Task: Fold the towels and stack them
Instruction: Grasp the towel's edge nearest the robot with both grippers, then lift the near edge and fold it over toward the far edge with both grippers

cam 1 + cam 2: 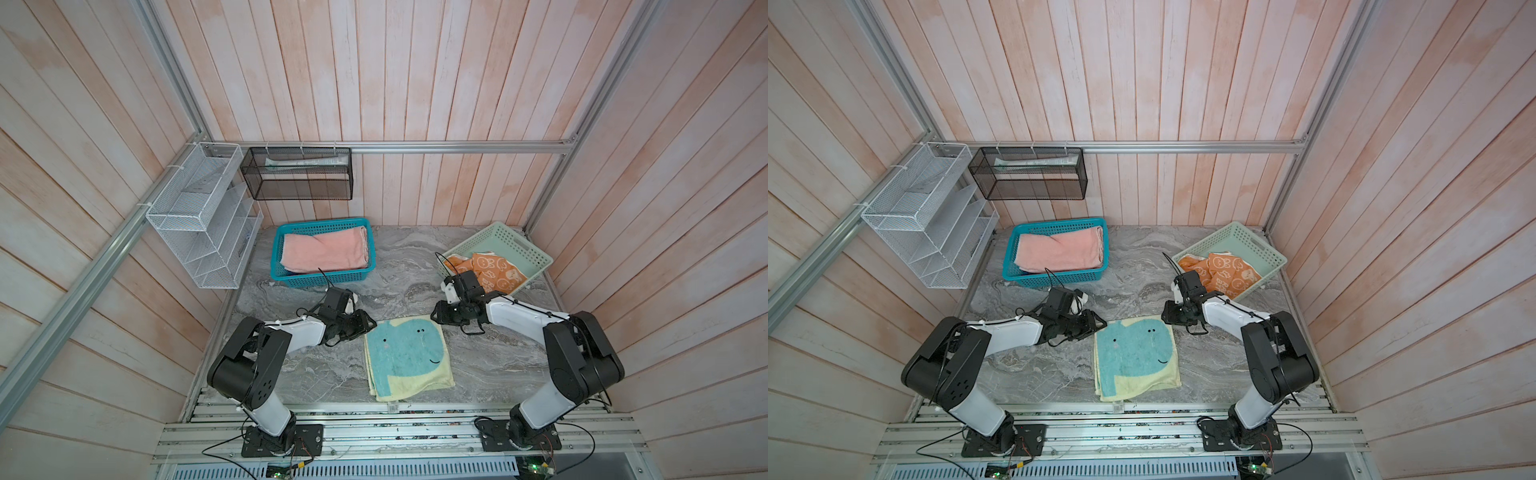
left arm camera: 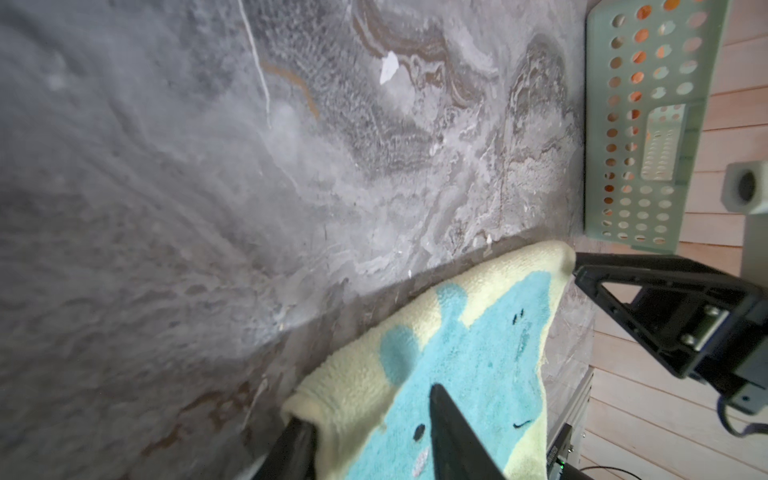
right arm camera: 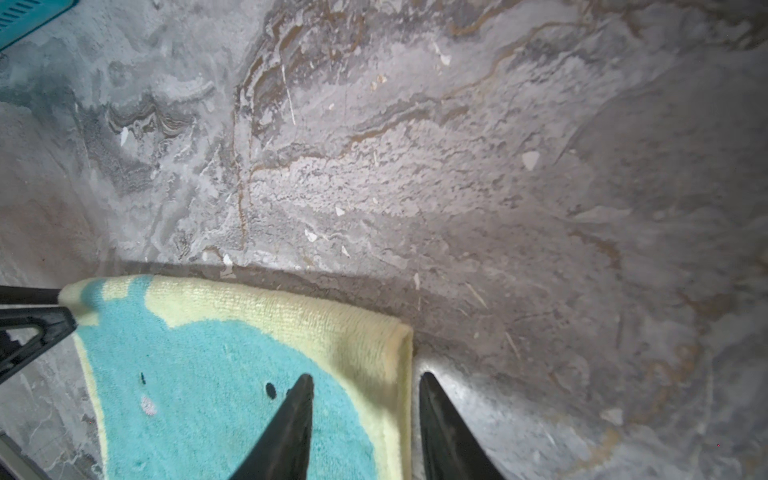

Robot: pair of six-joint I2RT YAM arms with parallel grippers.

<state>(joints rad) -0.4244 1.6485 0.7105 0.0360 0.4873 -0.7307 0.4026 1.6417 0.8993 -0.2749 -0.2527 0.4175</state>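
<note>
The left arm (image 1: 305, 332) and right arm (image 1: 519, 316) have white shells, bulky black joint housings and black bolted base plates (image 1: 311, 437). Thin black cables (image 1: 445, 262) run along them under white ties (image 1: 305, 318). The black left gripper (image 1: 371, 323) and right gripper (image 1: 435, 312) have tapered, triangular-framed fingers (image 3: 291, 428) and silver screws (image 2: 711, 311).

Soft even light, blurry wrist views, shadow along yellow towel (image 3: 232, 353).
</note>
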